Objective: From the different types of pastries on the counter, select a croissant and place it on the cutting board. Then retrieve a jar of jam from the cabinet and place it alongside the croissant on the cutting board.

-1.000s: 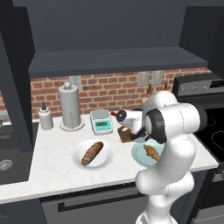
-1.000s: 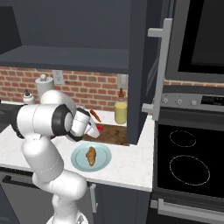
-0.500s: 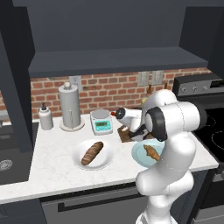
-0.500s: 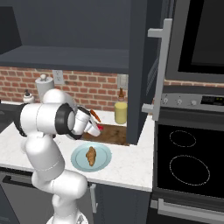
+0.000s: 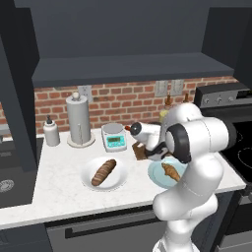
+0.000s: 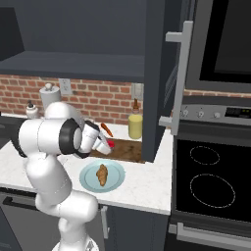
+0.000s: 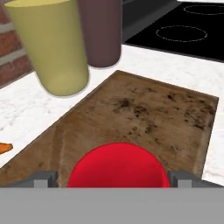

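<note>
Gripper is clamped on the jar of jam, held just over the cutting board. Best move by my read: lower straight onto bare wood, clear of the yellow canister and maroon canister. Croissant sits on the blue plate, not the board. White marbled counter, brick backsplash, stove at the side.

Across the last second the pincer carrying the jar of jam eases slightly back to the left over the cutting board, the forearm drawing back a little from the brick wall at the back.
</note>
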